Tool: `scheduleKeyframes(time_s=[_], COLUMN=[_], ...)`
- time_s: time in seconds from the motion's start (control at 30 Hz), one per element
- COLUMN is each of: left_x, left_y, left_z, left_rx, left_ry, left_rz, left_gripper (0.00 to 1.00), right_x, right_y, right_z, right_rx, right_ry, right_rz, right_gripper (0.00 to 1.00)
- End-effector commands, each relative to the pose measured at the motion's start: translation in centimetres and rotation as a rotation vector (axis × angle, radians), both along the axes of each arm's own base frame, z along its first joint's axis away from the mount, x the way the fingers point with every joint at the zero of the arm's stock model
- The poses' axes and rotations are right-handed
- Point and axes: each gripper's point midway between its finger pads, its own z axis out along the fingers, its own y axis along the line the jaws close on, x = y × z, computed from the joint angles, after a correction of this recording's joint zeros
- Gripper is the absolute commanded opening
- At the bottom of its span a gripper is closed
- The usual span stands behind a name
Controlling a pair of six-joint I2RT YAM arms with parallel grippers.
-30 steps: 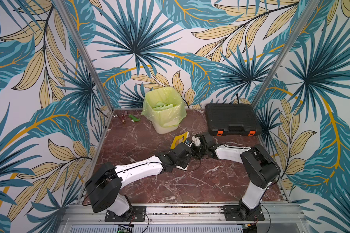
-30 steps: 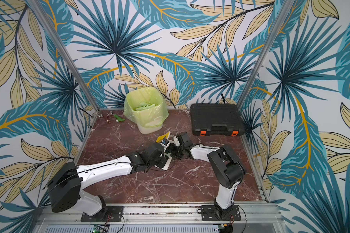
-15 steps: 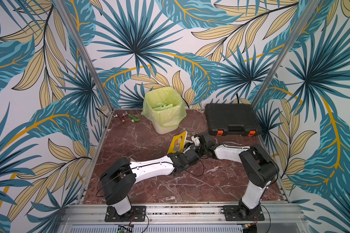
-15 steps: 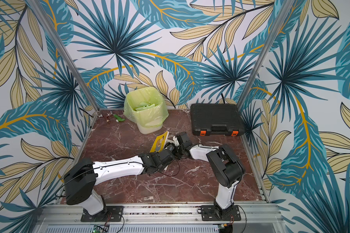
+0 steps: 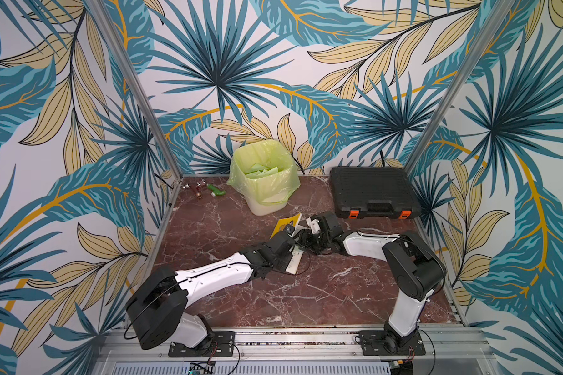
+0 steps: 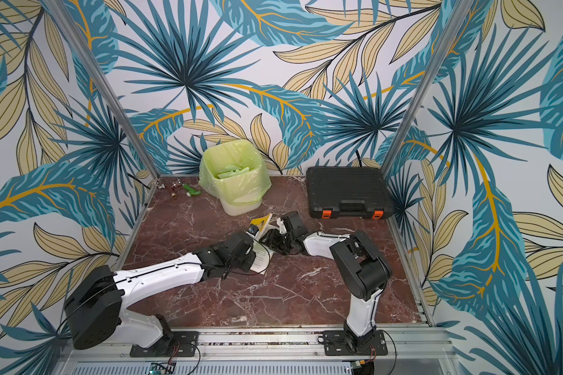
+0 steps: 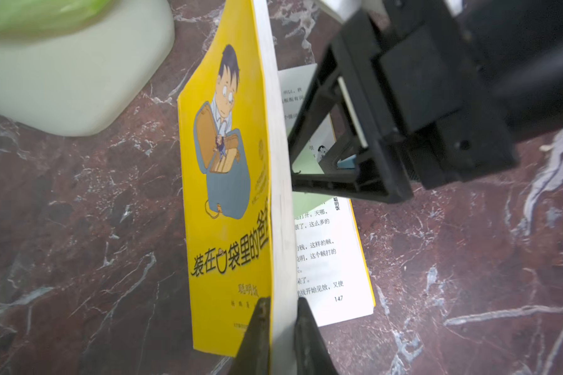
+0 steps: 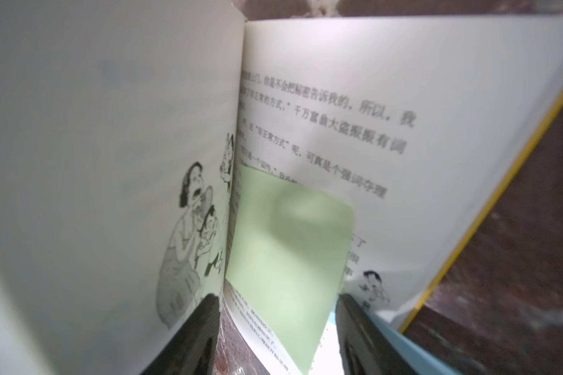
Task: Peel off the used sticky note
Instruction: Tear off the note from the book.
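A yellow-covered book (image 7: 221, 181) lies open on the marble table, its front half raised nearly upright. My left gripper (image 7: 281, 311) is shut on the lower edge of that raised cover and its block of pages. The green sticky note (image 8: 286, 246) is stuck on the flat right-hand page near the spine. My right gripper (image 8: 277, 300) reaches into the open book with its fingers apart, one on either side of the note, nothing pinched. In both top views the book (image 5: 286, 222) (image 6: 261, 222) sits mid-table between the two grippers (image 5: 290, 232) (image 5: 304, 238).
A white bin with a green liner (image 5: 264, 181) stands just behind the book. A black tool case (image 5: 372, 191) lies at the back right. Small fittings and a green piece (image 5: 205, 190) lie in the back left corner.
My left jaws have closed onto the raised half of the book. My right jaws have come closer together around the sticky note. The left arm has shifted slightly.
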Motion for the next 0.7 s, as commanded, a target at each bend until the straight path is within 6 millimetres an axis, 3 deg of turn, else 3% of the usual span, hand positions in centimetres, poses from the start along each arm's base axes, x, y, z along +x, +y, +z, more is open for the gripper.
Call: scheduleKeyframes(time_s=[0.0,0.47,0.67], left_x=[-0.3,-0.2,-0.4], left_y=[-1.8,-1.6,-1.6], left_z=[1.2,0.5,-0.1], left_rx=[-0.198,-0.233,-0.218], left_ry=[0.034,0.057,0.07], left_rz=[-0.03,-0.029,-0.039], left_gripper=[0.0,0.0,0.0], right_x=[0.7,1.0,1.7], right_y=[0.6,-0.2,-2.6], right_z=[-0.1,0.2,0.6], right_rx=[0.013,-0.008,-0.034], right_ry=[-0.017,-0.007,-0.02], right_rz=[-0.004,-0.041,-0.091], right_gripper=[0.5,0.04,0.0])
